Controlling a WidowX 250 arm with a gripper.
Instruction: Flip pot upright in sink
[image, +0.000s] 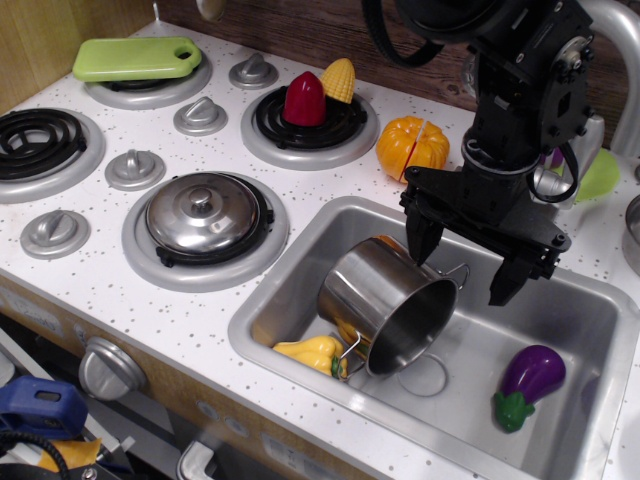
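The shiny steel pot (388, 303) lies tilted on its side in the sink (585, 325), its mouth facing down and to the right, one wire handle at the top right and one at the lower left. It leans on a yellow toy pepper (312, 353). My black gripper (466, 262) hangs open just above and behind the pot, left finger near the pot's upper rim, right finger to the right of it. It holds nothing.
A purple eggplant (528, 383) lies at the sink's right. An orange pumpkin (412, 146) sits behind the sink. A steel lid (203, 213) rests on the front burner. A red pepper (304, 100) and corn (339, 79) sit on the back burner, a green board (137, 58) at far left.
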